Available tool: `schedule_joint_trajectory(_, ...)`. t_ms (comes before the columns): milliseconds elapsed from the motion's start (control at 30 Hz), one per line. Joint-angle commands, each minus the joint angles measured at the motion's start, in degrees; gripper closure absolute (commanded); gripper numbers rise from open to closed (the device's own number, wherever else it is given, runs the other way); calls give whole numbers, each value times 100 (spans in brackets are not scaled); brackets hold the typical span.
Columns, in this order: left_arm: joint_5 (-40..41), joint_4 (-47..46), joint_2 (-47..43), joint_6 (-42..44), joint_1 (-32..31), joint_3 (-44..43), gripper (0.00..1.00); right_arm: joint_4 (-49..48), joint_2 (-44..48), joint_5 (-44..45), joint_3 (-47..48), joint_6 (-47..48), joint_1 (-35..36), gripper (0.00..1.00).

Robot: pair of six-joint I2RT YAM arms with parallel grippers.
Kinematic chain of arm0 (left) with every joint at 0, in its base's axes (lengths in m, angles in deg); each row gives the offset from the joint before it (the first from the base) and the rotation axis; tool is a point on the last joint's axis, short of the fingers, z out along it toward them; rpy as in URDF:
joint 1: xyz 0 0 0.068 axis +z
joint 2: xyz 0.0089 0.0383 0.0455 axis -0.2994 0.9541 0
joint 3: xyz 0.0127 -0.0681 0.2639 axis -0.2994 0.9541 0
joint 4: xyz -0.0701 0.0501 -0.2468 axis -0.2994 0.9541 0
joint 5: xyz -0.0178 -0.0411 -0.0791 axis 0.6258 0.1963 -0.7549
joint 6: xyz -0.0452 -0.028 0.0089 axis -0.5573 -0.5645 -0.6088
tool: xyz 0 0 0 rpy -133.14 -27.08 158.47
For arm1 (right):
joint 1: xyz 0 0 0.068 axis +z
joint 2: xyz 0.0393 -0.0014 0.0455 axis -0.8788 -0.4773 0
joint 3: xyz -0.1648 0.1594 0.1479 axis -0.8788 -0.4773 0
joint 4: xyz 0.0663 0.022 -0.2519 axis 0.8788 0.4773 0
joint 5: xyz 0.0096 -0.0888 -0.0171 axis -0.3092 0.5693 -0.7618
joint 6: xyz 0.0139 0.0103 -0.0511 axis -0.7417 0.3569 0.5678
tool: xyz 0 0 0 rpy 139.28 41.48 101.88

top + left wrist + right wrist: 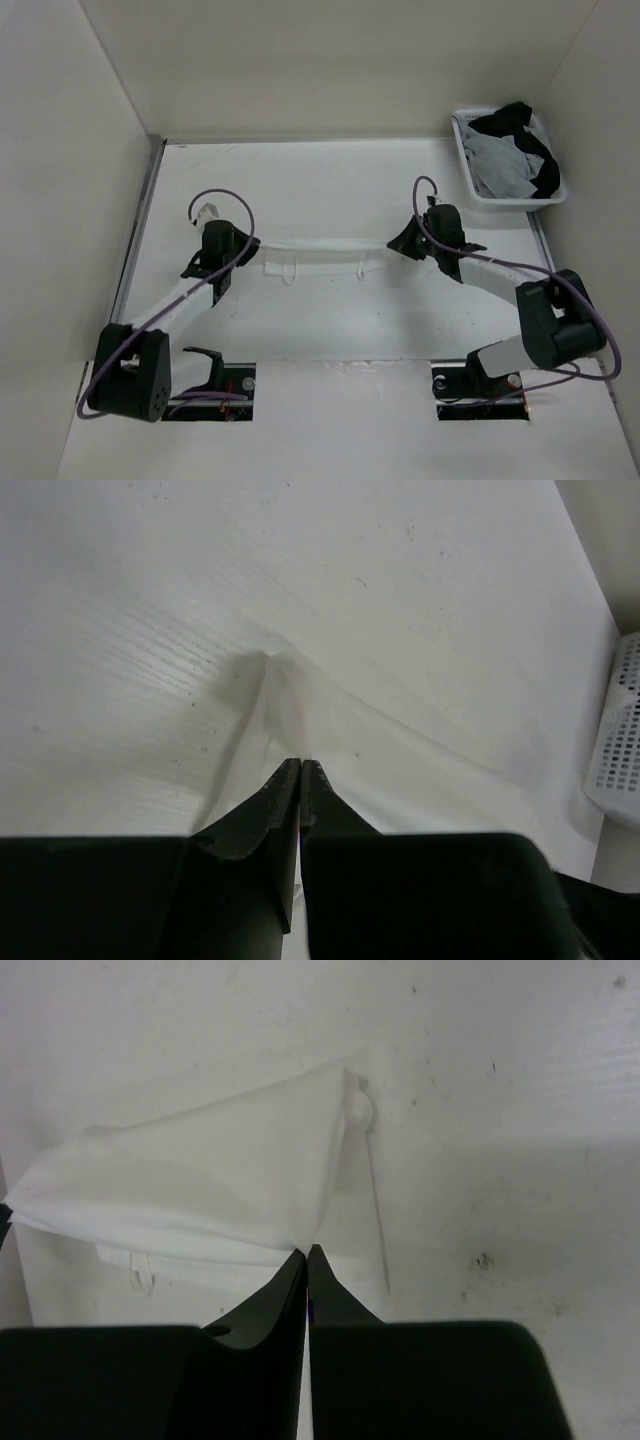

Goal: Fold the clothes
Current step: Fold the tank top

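The clothes [320,255], one thin white sleeveless top, lie partly on the middle of the table [300,180], with one edge lifted and stretched between my two grippers. Two narrow straps lie on the table at the top's front edge. My left gripper [238,248] is shut on the top's left end; in the left wrist view the jaws [302,764] pinch a ridge of white fabric [300,715]. My right gripper [398,243] is shut on the right end. The right wrist view shows the fabric [200,1190] spreading left from my closed jaws [307,1251].
A white perforated basket [468,172] at the back right corner holds a grey garment [500,160] and a black garment [540,160]; its wall [620,730] shows at the right of the left wrist view. White walls enclose the table on three sides.
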Motion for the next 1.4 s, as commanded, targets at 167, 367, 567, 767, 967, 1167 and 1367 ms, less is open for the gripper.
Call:
schedule_joint_trajectory(167, -8, -260, -1170, -38, -9, 1021, 98, -706, 489, 287, -832, -161, 392, 94)
schedule_joint_trajectory(367, -52, -322, -1284, -134, -141, 1532, 96, -698, 462, 506, -1131, -266, 612, 92)
schedule_joint_trajectory(567, -78, 187, -2012, -91, -62, 1778, 79, -452, 989, 621, -1264, -223, 613, 61)
schedule_joint_trajectory(767, 246, 794, -2813, 24, -193, 1533, 77, -697, 544, 174, -922, -126, 454, 50)
schedule_joint_trajectory(967, 703, 558, -2367, -2, -1220, 1041, 77, -1057, -363, -109, -622, -284, 375, 51)
schedule_joint_trajectory(1167, 749, -294, -1032, -20, -1434, 882, 77, -1575, -899, -530, -596, -591, 314, 64)
schedule_joint_trajectory(1367, 616, -418, -537, -134, -1091, 1241, 79, -1813, -971, -627, -797, -697, 42, 86)
